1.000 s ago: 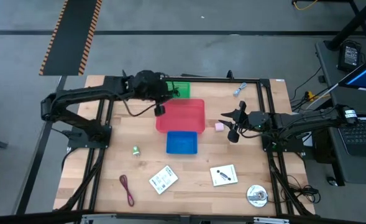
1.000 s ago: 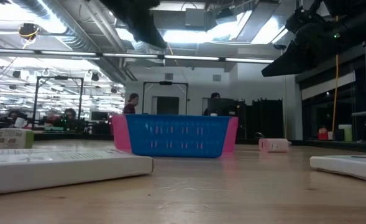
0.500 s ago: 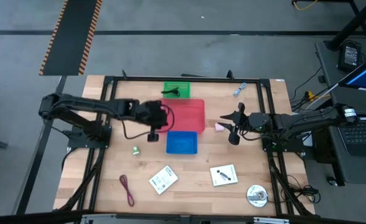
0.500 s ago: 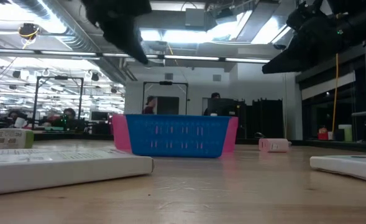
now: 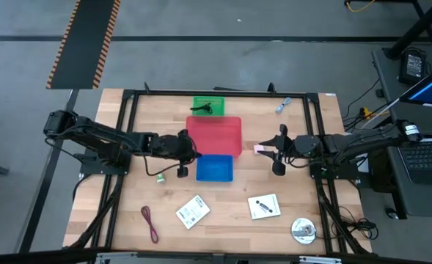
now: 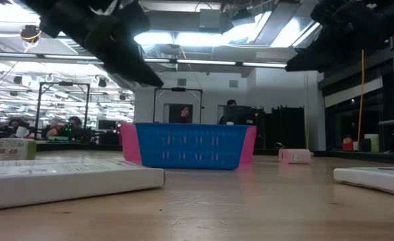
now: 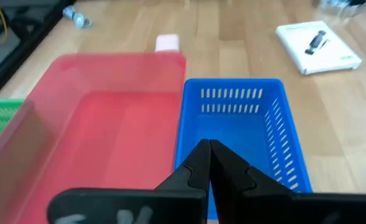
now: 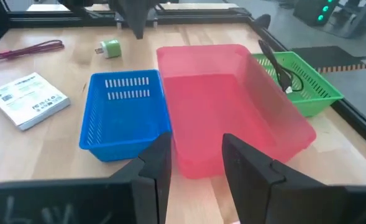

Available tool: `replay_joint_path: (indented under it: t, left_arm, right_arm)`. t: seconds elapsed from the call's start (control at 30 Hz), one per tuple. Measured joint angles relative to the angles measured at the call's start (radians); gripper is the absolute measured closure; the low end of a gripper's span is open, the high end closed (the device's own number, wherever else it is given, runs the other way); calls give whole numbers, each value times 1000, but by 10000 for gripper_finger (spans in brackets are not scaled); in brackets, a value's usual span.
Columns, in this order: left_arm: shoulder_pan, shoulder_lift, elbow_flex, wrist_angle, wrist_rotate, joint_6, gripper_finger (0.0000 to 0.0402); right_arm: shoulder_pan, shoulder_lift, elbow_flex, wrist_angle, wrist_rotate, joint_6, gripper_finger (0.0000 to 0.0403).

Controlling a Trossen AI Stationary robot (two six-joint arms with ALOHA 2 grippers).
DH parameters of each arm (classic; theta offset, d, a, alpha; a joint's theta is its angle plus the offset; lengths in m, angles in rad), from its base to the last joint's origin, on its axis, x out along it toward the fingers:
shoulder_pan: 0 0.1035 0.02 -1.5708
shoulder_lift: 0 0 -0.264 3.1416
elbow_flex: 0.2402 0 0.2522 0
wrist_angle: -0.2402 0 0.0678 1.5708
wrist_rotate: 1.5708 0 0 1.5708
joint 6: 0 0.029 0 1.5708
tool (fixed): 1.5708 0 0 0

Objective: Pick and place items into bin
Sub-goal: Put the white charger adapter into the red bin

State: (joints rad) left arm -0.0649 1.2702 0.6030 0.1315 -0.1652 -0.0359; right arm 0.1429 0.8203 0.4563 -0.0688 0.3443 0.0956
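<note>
My left gripper is shut and empty, just left of the blue bin. My right gripper is open and hovers right of the red bin, beside the pink cube, which lies on the table. The tiny green piece, the two white cards, the dark red cord and the blue-grey piece all lie on the wood.
A green bin behind the red one holds a thin black item. A round disc lies near the table's right near corner. Black frame rails border the table on both sides. People show in the room beyond the table.
My left gripper has moved from above the red bin's far left corner toward the near edge, and now stands left of the blue bin. It has closed. No item has moved.
</note>
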Motion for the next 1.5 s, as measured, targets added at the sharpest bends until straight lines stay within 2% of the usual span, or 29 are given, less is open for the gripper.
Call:
replay_joint_path:
  t: [0.3,0.5,0.67,0.83,0.97,1.13,1.3,1.5]
  left_arm:
    - [-37,-1,-18,59,-71,12,400]
    - [-41,-2,-18,89,-78,12,400]
    - [-41,-2,-18,90,-78,12,399]
    - [-41,-2,-18,91,-77,12,400]
    - [-41,-2,-18,91,-77,12,399]
    - [-41,-2,-18,92,-77,12,399]
    - [-41,-2,-18,92,-76,12,399]
    - [-41,-2,-18,92,-77,12,398]
  right_arm:
    - [-2,119,212,-384,-23,-23,271]
    - [-9,259,310,-474,-43,-67,221]
    - [-58,366,344,-508,-43,-102,172]
    - [-133,465,364,-615,-90,-133,151]
    - [-199,521,366,-617,-168,-166,149]
    - [-256,577,366,-614,-189,-258,149]
    - [-300,625,366,-576,-261,-306,149]
    - [-330,684,366,-548,-270,-352,149]
